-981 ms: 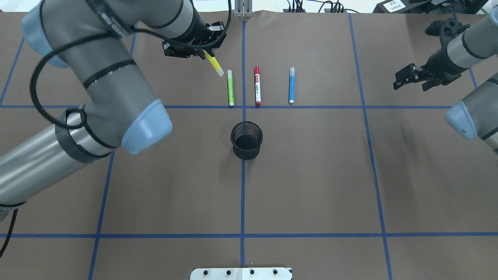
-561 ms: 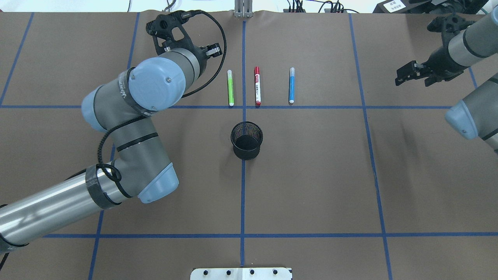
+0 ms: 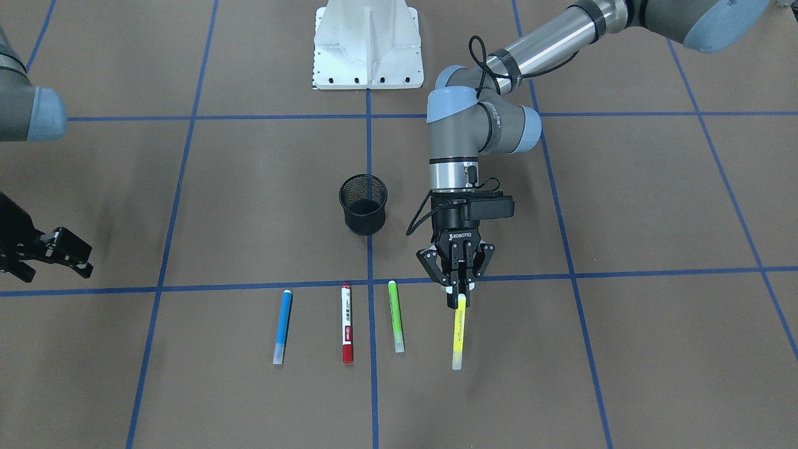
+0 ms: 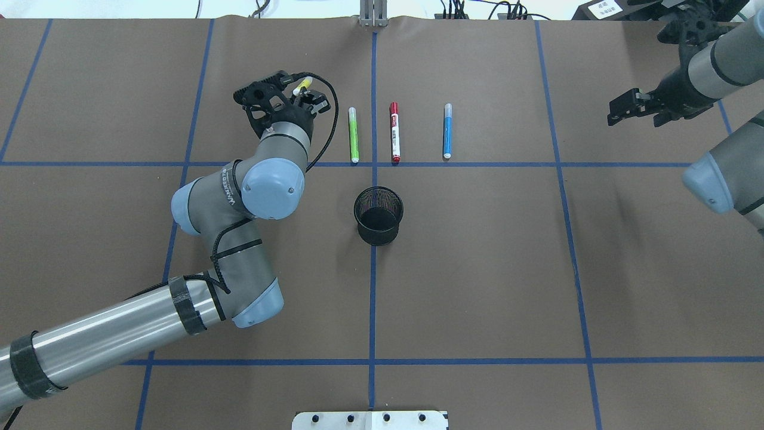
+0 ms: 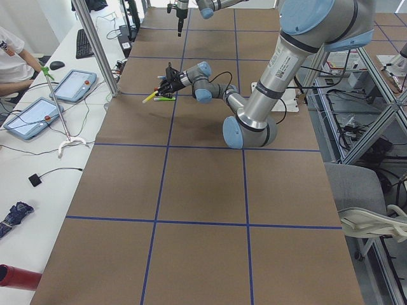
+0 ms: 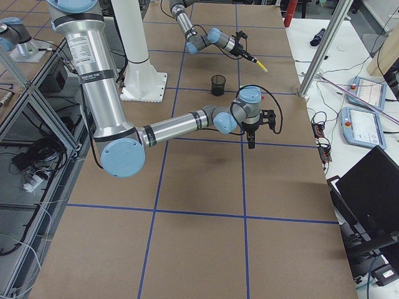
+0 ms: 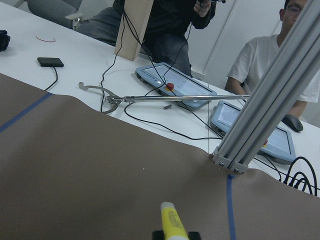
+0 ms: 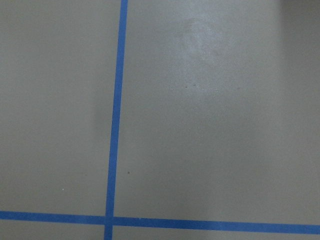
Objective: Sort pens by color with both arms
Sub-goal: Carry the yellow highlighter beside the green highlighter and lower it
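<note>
While the left arm folds: over the last second the left arm (image 4: pixel 268 185) has sunk from high under the overhead camera and drawn back, and its wrist has turned to point the pen at the far edge.
Left claw (image 3: pixel 458 298): closed on the near end of the yellow pen (image 3: pixel 459 333).
Yellow pen: held clear of the desk and parallel to the row, just beside the green pen (image 3: pixel 395 316) on the robot's left. It was slanted toward that pen's cap before.
Row: the green pen, white pen with red ends (image 3: pixel 346 322) and blue pen (image 3: pixel 282 326) lie unmoved and apart from one another.
Right claw (image 3: pixel 73 257): fingers apart and empty, well off to the robot's right, and barely shifted.
Meaning for the task: probably one pen in transit and three still to handle; its destination cannot be told.
Black mesh cup (image 3: pixel 363 204): upright, nearer the robot than the row.
Desk (image 4: pixel 477 269): brown covering gridded with blue tape lines (image 4: pixel 371 298).
Room: beyond the far edge are a white bench (image 7: pixel 75 55) with tablets (image 7: pixel 175 87) and cables, an aluminium post (image 7: pixel 270 115), and seated people (image 7: pixel 260 60).
</note>
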Controlling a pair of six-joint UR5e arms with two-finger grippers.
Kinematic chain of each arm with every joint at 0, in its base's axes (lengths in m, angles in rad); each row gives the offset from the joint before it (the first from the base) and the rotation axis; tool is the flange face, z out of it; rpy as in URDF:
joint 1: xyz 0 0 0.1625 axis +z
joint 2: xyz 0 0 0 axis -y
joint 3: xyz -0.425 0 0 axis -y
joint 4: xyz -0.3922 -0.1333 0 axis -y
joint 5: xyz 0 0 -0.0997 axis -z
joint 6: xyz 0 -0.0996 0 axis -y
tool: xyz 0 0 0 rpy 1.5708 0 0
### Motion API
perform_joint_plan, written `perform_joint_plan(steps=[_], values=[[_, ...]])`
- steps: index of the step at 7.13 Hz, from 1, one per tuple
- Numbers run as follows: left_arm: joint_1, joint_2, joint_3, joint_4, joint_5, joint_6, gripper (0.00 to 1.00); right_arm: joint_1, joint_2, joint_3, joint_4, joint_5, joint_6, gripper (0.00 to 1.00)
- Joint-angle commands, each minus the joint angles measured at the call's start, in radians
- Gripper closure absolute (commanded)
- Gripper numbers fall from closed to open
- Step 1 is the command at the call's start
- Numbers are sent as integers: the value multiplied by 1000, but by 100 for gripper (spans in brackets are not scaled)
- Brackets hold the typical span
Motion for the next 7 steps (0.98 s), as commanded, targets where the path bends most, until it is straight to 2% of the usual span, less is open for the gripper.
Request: perform_joint_plan(steps=[1,5,6,7], values=[[16,-5,48,-1,37,-9,100,0,-2,3,0,-2,6,0],[22,-5,48,-7,36,-8,100,0,-2,3,0,-2,14,0],[20,-4,48,-5,34,-5,95,0,0,1,0,-2,14,0],[22,-4,48,-5,33,-3,69,0,0,1,0,-2,14,0]])
